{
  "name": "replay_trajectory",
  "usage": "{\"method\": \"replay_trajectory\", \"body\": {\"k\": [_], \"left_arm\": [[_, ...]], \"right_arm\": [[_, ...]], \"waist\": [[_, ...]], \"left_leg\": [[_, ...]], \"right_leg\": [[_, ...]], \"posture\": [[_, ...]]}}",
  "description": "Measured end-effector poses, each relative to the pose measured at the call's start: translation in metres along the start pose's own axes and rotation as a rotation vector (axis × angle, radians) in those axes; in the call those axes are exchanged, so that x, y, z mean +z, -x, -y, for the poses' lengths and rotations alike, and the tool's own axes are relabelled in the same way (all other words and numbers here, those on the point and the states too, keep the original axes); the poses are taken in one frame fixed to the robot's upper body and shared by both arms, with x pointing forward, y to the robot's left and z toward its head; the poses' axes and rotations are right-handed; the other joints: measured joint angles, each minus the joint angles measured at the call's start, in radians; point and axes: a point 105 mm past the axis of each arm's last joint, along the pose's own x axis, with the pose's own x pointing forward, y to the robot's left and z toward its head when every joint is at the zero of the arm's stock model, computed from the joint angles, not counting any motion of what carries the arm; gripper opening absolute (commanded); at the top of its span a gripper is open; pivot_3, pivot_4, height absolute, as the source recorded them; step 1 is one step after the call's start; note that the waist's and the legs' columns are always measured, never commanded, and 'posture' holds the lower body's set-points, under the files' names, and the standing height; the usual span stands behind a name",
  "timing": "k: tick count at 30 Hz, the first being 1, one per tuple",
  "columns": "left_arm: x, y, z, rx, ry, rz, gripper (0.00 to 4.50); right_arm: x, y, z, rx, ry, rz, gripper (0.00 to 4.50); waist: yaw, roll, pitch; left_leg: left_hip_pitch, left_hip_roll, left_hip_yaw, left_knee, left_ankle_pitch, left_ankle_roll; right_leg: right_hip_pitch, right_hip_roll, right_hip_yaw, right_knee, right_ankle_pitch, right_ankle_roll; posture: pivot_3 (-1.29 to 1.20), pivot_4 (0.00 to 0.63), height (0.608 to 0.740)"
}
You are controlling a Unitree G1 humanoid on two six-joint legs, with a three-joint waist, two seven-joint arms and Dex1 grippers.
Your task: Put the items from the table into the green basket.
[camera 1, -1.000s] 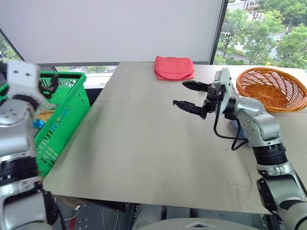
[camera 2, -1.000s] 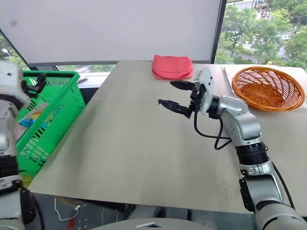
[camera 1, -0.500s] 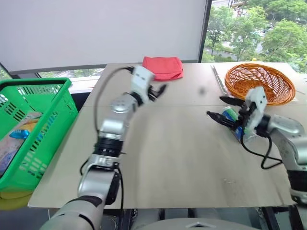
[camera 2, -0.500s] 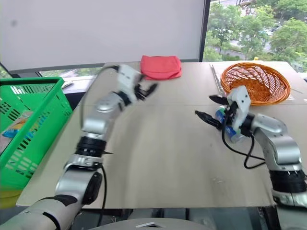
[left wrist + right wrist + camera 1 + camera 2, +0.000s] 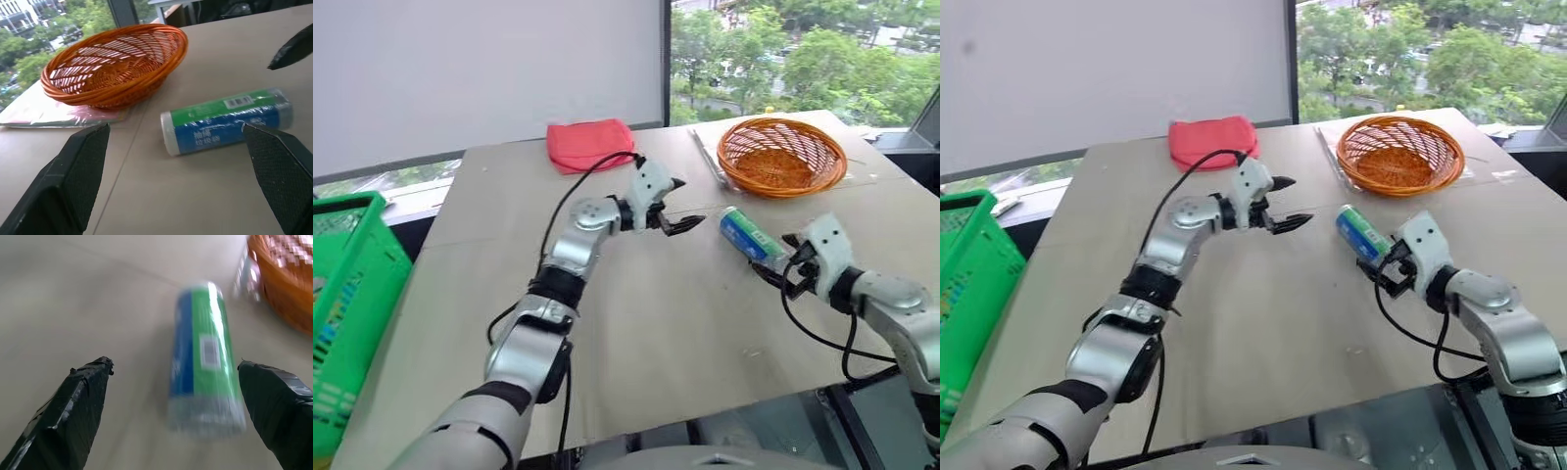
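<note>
Green lattice plastic marks the green basket (image 5: 342,323) at the far left, beside the surface's (image 5: 636,333) left edge, well apart from everything else. The left pincer (image 5: 683,208) hangs over mid-surface, jaws wide and empty, pointing toward the green tubular packet (image 5: 750,235), which lies flat in front of the orange wicker basket (image 5: 781,155). The right pincer (image 5: 781,262), also spread wide with nothing in it, sits just beside the packet's near end. For a clean pickup I would straddle the roll across its width (it could easily roll away if nudged sideways) and close squarely. Bare surface stretches leftward toward the basket; the red cloth (image 5: 590,143) sits at the far edge.
</note>
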Motion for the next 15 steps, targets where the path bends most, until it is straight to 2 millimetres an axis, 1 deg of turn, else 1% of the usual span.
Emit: {"method": "replay_trajectory", "body": {"k": [1, 3, 4, 5, 6, 8, 11, 13, 14, 15], "left_arm": [[-0.005, 0.019, 0.001, -0.009, 0.013, -0.034, 4.46], [-0.008, 0.041, 0.005, -0.024, 0.033, -0.082, 4.46], [-0.008, 0.055, 0.009, -0.039, 0.043, -0.111, 4.46], [-0.007, 0.061, 0.011, -0.048, 0.045, -0.120, 4.46], [-0.005, 0.073, 0.015, -0.055, 0.053, -0.140, 4.46], [0.002, 0.089, 0.022, -0.065, 0.067, -0.151, 4.46], [0.013, 0.103, 0.030, -0.069, 0.068, -0.158, 4.46], [0.015, 0.111, 0.033, -0.061, 0.072, -0.175, 4.46], [0.016, 0.117, 0.036, -0.050, 0.078, -0.192, 4.50], [0.016, 0.118, 0.036, -0.048, 0.081, -0.196, 4.50]], "right_arm": [[-0.004, -0.003, 0.004, -0.031, -0.016, -0.039, 4.50], [-0.009, -0.006, 0.012, -0.072, -0.031, -0.086, 4.50], [-0.009, -0.009, 0.015, -0.081, -0.039, -0.103, 4.50], [-0.010, -0.009, 0.017, -0.087, -0.043, -0.111, 4.50], [-0.010, -0.012, 0.017, -0.082, -0.056, -0.119, 4.50], [-0.009, -0.017, 0.016, -0.059, -0.077, -0.122, 4.50], [-0.009, -0.026, 0.016, -0.023, -0.085, -0.135, 4.50], [-0.010, -0.030, 0.017, 0.000, -0.095, -0.139, 4.50], [-0.011, -0.033, 0.020, 0.012, -0.110, -0.151, 3.96], [-0.012, -0.033, 0.021, 0.011, -0.113, -0.155, 3.69]], "waist": [[-0.015, 0.001, 0.000], [-0.016, 0.001, 0.000], [-0.016, 0.001, 0.001], [-0.012, 0.002, 0.001], [-0.006, 0.002, 0.001], [0.013, 0.002, 0.001], [0.042, 0.003, 0.001], [0.060, 0.003, 0.002], [0.070, 0.003, 0.002], [0.076, 0.003, 0.002]], "left_leg": [[0.000, 0.000, 0.000, 0.000, 0.000, 0.000], [0.000, 0.000, -0.002, 0.000, 0.000, 0.000], [0.001, 0.000, -0.002, 0.001, 0.000, 0.000], [0.001, 0.000, -0.003, 0.001, 0.000, 0.000], [0.001, 0.000, -0.003, 0.001, 0.000, 0.000], [0.001, 0.000, -0.004, 0.001, 0.000, 0.000], [0.000, 0.000, -0.004, 0.001, 0.000, 0.000], [0.000, 0.000, -0.004, 0.001, 0.000, 0.000], [0.000, 0.000, -0.004, 0.001, 0.000, 0.000], [0.000, 0.000, -0.004, 0.001, 0.000, 0.000]], "right_leg": [[0.000, 0.000, 0.000, 0.001, 0.000, 0.000], [0.000, 0.000, -0.001, 0.001, 0.000, 0.000], [0.000, 0.001, 0.000, 0.001, 0.000, 0.000], [0.000, 0.001, -0.001, 0.001, 0.000, 0.000], [0.000, 0.001, -0.001, 0.001, 0.000, 0.000], [0.001, 0.001, -0.002, 0.000, 0.000, 0.000], [0.001, 0.001, -0.002, 0.000, 0.000, -0.001], [0.001, 0.001, -0.002, 0.000, 0.000, -0.001], [0.001, 0.001, -0.002, 0.000, 0.000, -0.001], [0.001, 0.001, -0.002, 0.000, 0.000, -0.001]], "posture": [[-0.26, 0.000, 0.740], [-0.24, 0.000, 0.740], [-0.22, 0.000, 0.740], [-0.22, 0.000, 0.740], [-0.21, 0.000, 0.740], [-0.20, 0.000, 0.740], [-0.17, 0.000, 0.740], [-0.16, 0.000, 0.740], [-0.14, 0.000, 0.740], [-0.14, 0.000, 0.740]]}}
